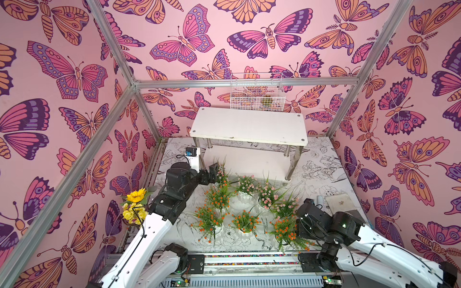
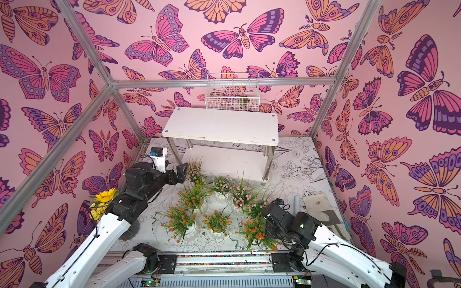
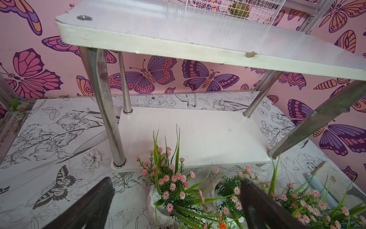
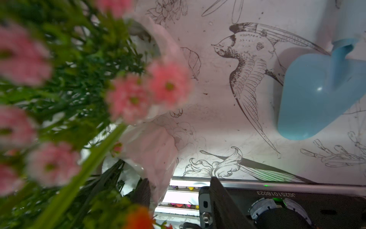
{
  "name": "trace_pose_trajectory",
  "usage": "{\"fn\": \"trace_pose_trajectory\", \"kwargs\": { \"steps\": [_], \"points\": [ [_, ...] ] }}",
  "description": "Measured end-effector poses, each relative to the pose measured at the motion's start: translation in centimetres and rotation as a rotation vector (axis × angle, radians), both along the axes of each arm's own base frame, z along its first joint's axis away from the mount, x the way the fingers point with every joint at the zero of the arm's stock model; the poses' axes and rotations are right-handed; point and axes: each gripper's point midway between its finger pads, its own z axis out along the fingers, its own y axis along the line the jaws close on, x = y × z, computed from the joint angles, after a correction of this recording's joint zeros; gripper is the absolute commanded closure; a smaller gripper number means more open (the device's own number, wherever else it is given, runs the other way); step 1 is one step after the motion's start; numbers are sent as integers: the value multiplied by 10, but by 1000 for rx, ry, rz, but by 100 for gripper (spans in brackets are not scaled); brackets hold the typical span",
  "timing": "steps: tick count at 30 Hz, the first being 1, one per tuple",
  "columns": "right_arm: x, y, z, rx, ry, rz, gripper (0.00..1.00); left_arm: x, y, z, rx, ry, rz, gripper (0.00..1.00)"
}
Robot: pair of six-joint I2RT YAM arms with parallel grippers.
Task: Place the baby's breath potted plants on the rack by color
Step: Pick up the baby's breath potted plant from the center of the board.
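Eight baby's breath potted plants stand on the table in front of the rack (image 1: 249,124). Pink ones (image 1: 245,184) form the back row and orange ones (image 1: 245,222) the front. Both rack boards (image 3: 208,134) are bare. My left gripper (image 3: 177,182) is open just above the back-left pink plant (image 3: 170,184), beside the rack's front left leg (image 3: 107,111). My right gripper (image 4: 179,188) is at the rightmost orange plant (image 1: 287,207). Its jaws straddle the white pot wall (image 4: 156,152), one finger among the stems, the other finger (image 4: 217,192) outside with a gap showing. Foliage hides its fingertips in both top views.
A sunflower bouquet (image 1: 136,204) stands at the left by my left arm. A white wire basket (image 1: 257,92) hangs on the wall behind the rack. A blue scoop (image 4: 316,95) and a flat tile (image 1: 340,202) lie at the right. Patterned walls close in three sides.
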Motion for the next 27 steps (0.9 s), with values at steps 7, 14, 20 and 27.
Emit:
{"fn": "trace_pose_trajectory", "kwargs": {
  "steps": [7,14,20,27],
  "points": [
    [2,12,-1,10,-5,31,58,0,0,0,-4,2,2,0],
    [0,16,-6,12,-1,49,65,0,0,0,-8,4,2,0],
    [-4,20,-12,24,13,66,69,0,-1,1,-14,6,0,0],
    [-5,24,-15,42,19,75,72,-1,0,-2,-10,19,1,0]
  ]
}}
